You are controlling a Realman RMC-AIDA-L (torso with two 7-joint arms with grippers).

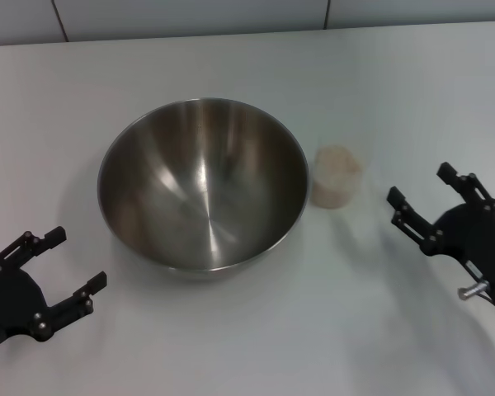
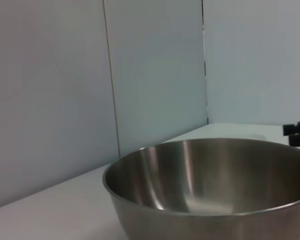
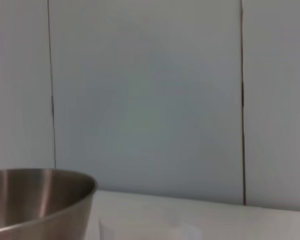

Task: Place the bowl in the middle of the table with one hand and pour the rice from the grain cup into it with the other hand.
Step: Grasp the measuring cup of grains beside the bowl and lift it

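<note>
Head view shows your right pincer (image 1: 429, 210) open and empty near the grain cup (image 1: 337, 177) beside the bowl (image 1: 202, 183) mid-surface; grip its probably thin, crushable wall gently.

The bowl (image 1: 203, 185) sits mid-tabletop (image 1: 231, 338), grain cup (image 1: 337, 176) just right of it, apparently not touching. Left hand (image 1: 62, 261) near-left, right hand (image 1: 421, 200) far right.

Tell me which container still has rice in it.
The small translucent plastic grain cup, holding pale rice; the large stainless-steel bowl beside it is empty.
</note>
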